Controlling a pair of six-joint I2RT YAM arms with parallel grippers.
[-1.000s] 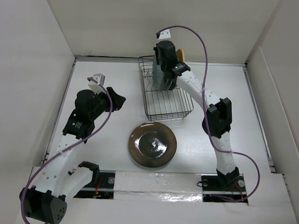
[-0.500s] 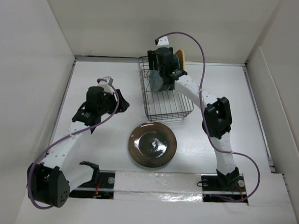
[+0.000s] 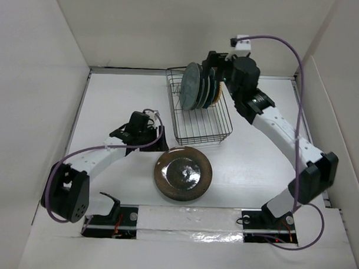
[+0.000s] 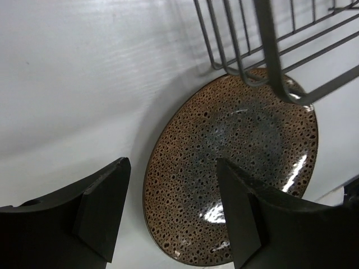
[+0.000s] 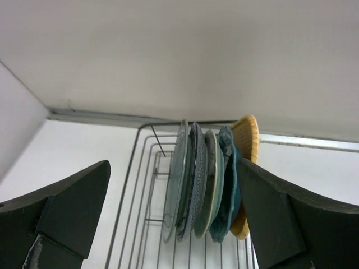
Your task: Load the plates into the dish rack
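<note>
A large glossy brown plate point(image 3: 183, 174) point(image 4: 235, 168) lies flat on the table in front of the dish rack point(image 3: 202, 126) point(image 5: 140, 190). Several plates stand on edge at the rack's far end: a pale green one point(image 3: 191, 87) point(image 5: 180, 174) in front, then a blue-patterned one point(image 5: 196, 174), a grey-green one point(image 5: 212, 185), a dark teal scalloped one point(image 5: 227, 190) and an orange-tan one point(image 5: 247, 137) at the back. My left gripper point(image 3: 157, 139) point(image 4: 173, 165) is open just left of the brown plate, over its rim, holding nothing. My right gripper point(image 3: 212, 66) point(image 5: 174, 163) is open and empty, facing the standing plates.
The black wire rack's near corner point(image 4: 269, 56) hangs over the brown plate's far edge in the left wrist view. White walls close in the table on three sides. Purple cables loop off both wrists.
The right gripper opened, let go of a plate in the rack and drew back to the right. The left arm swung down toward the brown plate, its jaws widening.
</note>
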